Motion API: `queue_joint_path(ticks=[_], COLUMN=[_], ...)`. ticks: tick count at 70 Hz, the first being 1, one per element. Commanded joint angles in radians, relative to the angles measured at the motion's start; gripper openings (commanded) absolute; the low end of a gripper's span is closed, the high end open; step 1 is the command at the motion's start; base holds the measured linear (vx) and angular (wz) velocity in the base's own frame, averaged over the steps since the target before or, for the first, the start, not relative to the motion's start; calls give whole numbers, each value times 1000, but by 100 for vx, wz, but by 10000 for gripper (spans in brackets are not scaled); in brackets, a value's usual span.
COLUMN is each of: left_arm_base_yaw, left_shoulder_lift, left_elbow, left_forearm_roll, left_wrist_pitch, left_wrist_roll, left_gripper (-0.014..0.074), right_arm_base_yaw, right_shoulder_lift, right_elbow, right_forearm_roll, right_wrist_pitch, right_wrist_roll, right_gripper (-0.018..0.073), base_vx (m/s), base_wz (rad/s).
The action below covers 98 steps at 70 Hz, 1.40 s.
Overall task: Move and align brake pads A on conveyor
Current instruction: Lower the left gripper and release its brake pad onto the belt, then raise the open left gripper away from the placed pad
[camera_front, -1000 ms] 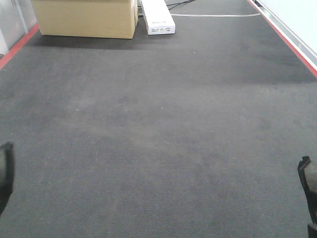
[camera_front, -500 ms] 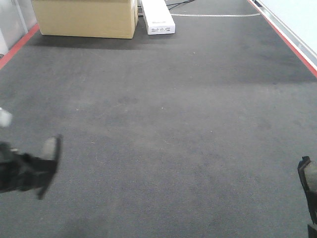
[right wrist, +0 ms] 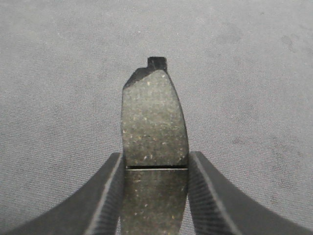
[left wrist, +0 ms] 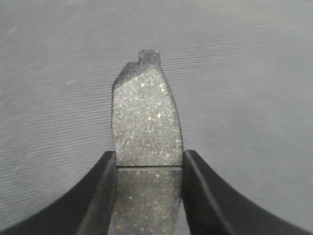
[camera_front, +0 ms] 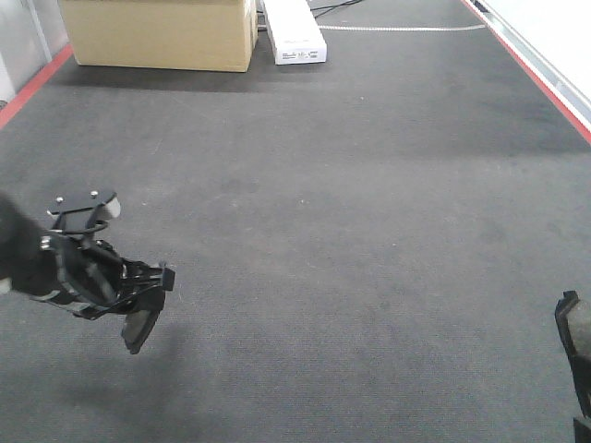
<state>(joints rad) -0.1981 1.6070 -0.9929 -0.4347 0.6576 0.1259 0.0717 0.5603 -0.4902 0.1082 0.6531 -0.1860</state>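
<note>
The dark grey conveyor [camera_front: 351, 231] fills the front view, and no pads lie on it. My left gripper [camera_front: 138, 314] hangs over its near left part, shut on a brake pad [camera_front: 140, 329]. In the left wrist view that speckled grey brake pad [left wrist: 146, 117] sticks out ahead of the left gripper [left wrist: 149, 159], clamped at its groove. Only the tip of my right gripper [camera_front: 577, 355] shows, at the bottom right edge. In the right wrist view the right gripper [right wrist: 155, 159] is shut on a second brake pad [right wrist: 154, 117], held above the belt.
A cardboard box [camera_front: 162, 32] and a white box [camera_front: 294, 32] stand at the far end of the belt, with a cable [camera_front: 406, 28] beside them. Red strips [camera_front: 545, 83] run along both belt edges.
My left arm has swung in from the left edge toward the middle of the belt, carrying its pad. The right gripper has stayed in place.
</note>
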Motion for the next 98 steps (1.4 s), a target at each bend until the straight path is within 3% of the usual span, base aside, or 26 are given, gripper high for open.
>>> queue_joint_path(ticks=[1, 23, 66, 81, 98], left_arm_base_yaw=[-7, -15, -15, -15, -15], left_shoulder_lift=[17, 100, 112, 19, -188], left_elbow=[-68, -87, -87, -87, -83], left_forearm_roll=[27, 45, 44, 117, 212], left_wrist_pitch=[29, 39, 37, 25, 49], left_wrist_roll=[-81, -88, -140, -118, -117], left_gripper=[192, 210, 350, 329, 195], right_arm_base_yaw=[-5, -5, -5, -5, -5], right_shoulder_lift=[1, 1, 1, 1, 1], right_elbow=[-33, -33, -33, -33, -33], right_forearm_roll=[3, 3, 3, 3, 3], right_wrist_pitch=[-80, -82, -83, -83, -83], right_wrist_roll=[-6, -6, -6, -6, -6], right_gripper=[240, 240, 240, 240, 240], base_vx=[0, 0, 0, 0, 0], base_wz=[0, 0, 0, 0, 0])
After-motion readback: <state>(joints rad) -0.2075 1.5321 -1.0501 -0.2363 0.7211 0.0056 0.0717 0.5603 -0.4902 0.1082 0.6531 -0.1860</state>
